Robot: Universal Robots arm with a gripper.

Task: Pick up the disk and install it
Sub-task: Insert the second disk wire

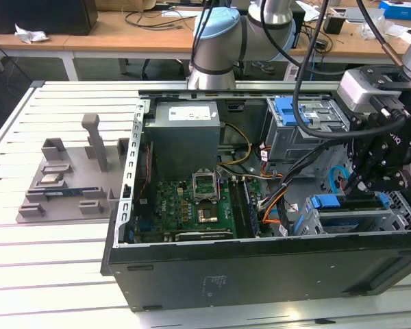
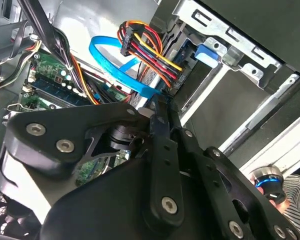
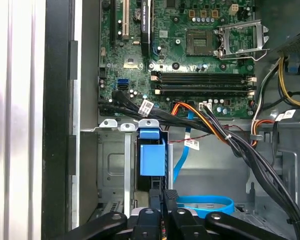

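Observation:
The disk (image 3: 152, 159) stands edge-on in a slot of the lower grey drive cage (image 3: 112, 165), with a blue bracket at each end. In the exterior view the disk (image 1: 327, 203) sits in that cage (image 1: 397, 205) at the case's near right corner. My gripper (image 3: 163, 196) is right at the disk's outer end. Its two black fingers (image 3: 156, 200) are close together and nearly shut, with nothing visible between them. In the second wrist view the gripper (image 2: 160, 102) points into the case beside the blue data cable (image 2: 115, 65). The gripper (image 1: 370, 194) hangs just above the lower cage.
The open case (image 1: 260, 264) holds a motherboard (image 1: 198, 205), a power supply (image 1: 185, 133) and an upper drive cage (image 1: 308, 130) with a blue clip (image 1: 288, 110). Cable bundles (image 3: 225, 135) run beside the slot. A grey fixture (image 1: 68, 178) stands at the exterior view's left.

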